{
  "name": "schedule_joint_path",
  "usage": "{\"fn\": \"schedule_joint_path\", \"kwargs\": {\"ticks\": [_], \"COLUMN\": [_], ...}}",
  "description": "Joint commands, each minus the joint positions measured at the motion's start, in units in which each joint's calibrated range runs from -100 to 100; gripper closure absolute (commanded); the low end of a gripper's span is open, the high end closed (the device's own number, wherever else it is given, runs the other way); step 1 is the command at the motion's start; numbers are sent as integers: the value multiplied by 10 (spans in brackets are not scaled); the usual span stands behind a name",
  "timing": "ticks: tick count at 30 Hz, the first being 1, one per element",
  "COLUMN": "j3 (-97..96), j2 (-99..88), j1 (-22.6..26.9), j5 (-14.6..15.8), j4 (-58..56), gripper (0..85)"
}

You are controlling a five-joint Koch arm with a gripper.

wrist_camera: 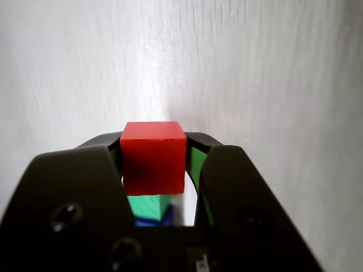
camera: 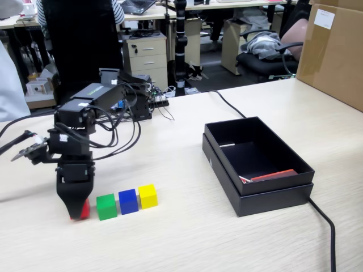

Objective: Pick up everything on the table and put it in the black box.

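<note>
Closest to my wrist camera, the red cube [wrist_camera: 153, 156] sits clamped between the jaws, which are closed to its width. I read this as first pick: it heads a row with green cube [camera: 106, 206], blue cube [camera: 128, 201], yellow cube [camera: 148, 195] on the worktop [camera: 187, 238]; the black box [camera: 256, 164] waits right.

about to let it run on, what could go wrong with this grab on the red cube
1. The gripper sits around the red cube right beside the green cube; lifting or swinging could nudge it and the row.
2. The black box has raised walls; a low carry might clip the rim.
3. If the grip is light, the cube might slip.
</note>
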Motion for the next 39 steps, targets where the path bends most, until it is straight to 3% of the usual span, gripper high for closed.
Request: {"fn": "schedule_joint_path", "kwargs": {"ticks": [1,5,10,12,18,25,30,32,35,39], "j3": [-42,-142,-236,-250,-191,-30,3,-1,-2,-26], "j2": [-271,-461,-564,-572,-435,-145,-42,-22,-13,-61], "j1": [21,87,189,242,326,351,356,358,358,353], "j5": [21,60,124,152,207,238,249,249,249,248], "j4": [-43,-81,-81,-81,-80,-80,-80,-81,-81,-82], "gripper": [830,829,829,829,829,827,809,733,697,495]}}
